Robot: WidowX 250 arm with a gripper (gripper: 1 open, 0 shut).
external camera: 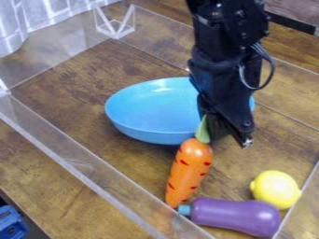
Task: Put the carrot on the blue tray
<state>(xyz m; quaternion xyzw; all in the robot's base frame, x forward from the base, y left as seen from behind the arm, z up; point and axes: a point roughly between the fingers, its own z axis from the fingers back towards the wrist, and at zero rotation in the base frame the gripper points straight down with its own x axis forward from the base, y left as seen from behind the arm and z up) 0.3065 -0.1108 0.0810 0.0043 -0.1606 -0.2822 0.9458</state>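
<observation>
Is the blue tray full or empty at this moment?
Empty: the blue tray shows a bare surface where visible; the carrot is outside it. The part behind the gripper cannot be seen.

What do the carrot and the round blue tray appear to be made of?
The carrot looks like glossy moulded plastic: smooth, evenly orange, with thin dark marks. The tray seems to be smooth light-blue plastic, judging by its uniform colour and soft sheen, though glazed ceramic is possible.
</observation>
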